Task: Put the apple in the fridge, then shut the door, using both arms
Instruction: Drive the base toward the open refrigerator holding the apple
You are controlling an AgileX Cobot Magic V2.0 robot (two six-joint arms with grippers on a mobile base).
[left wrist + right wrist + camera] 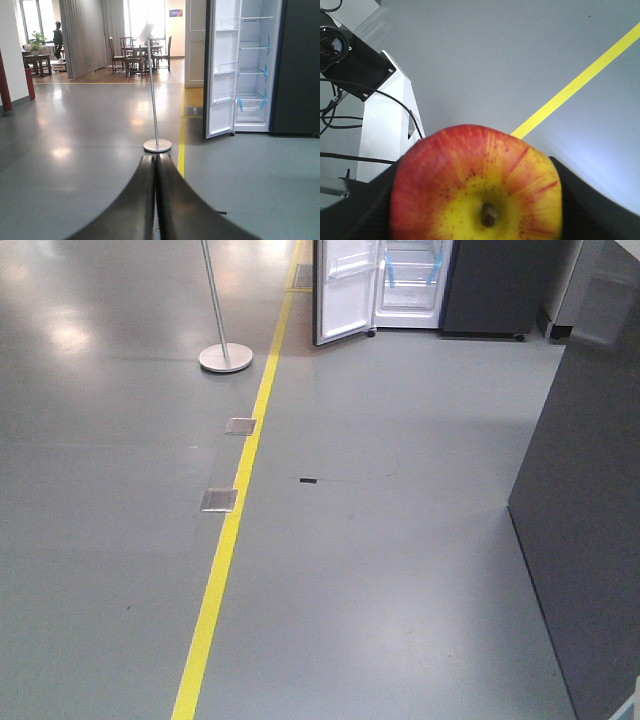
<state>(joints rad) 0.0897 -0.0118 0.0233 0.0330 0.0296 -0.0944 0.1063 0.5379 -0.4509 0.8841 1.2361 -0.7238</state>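
The red apple (470,175), its yellow stem end facing the camera, fills the bottom of the right wrist view. My right gripper (477,192) is shut on it, with a black finger (367,202) on each side. My left gripper (156,160) is shut and empty, its fingers pressed together and aimed at the floor ahead. The dark fridge (490,285) stands far ahead at the top of the front view, its white shelved inside (252,65) showing. Its door (345,290) hangs wide open to the left, also visible as the door (220,70) in the left wrist view.
A yellow floor line (240,500) runs toward the fridge. A pole stand with a round base (225,357) is left of it, along with two metal floor plates (219,500). A tall dark panel (590,520) stands close on the right. My white arm housing (385,125) is beside the apple.
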